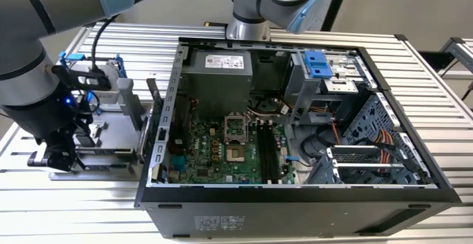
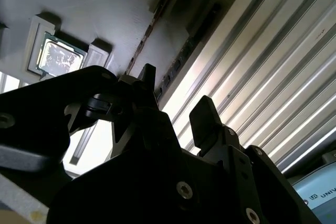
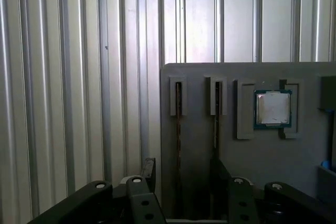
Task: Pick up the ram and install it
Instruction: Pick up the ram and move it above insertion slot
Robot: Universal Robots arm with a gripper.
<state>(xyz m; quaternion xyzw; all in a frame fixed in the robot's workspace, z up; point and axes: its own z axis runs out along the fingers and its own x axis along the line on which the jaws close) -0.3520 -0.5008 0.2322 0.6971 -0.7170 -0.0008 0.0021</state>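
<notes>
Gripper (image 3: 184, 169) spread wide, empty, straddling ram (image 3: 178, 129) edge-up in grey tray (image 3: 252, 166), lower left of exterior view; off-centre closing likely tilts or jams it

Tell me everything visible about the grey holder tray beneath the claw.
The grey holder tray is a flat, matte, plastic-looking slab lying on the ribbed metal table. Two narrow slots with raised rims each hold what looks like a ram stick standing on edge; a square recess beside them holds a silver CPU chip with a green border. The open claw hovers above the slots.
</notes>
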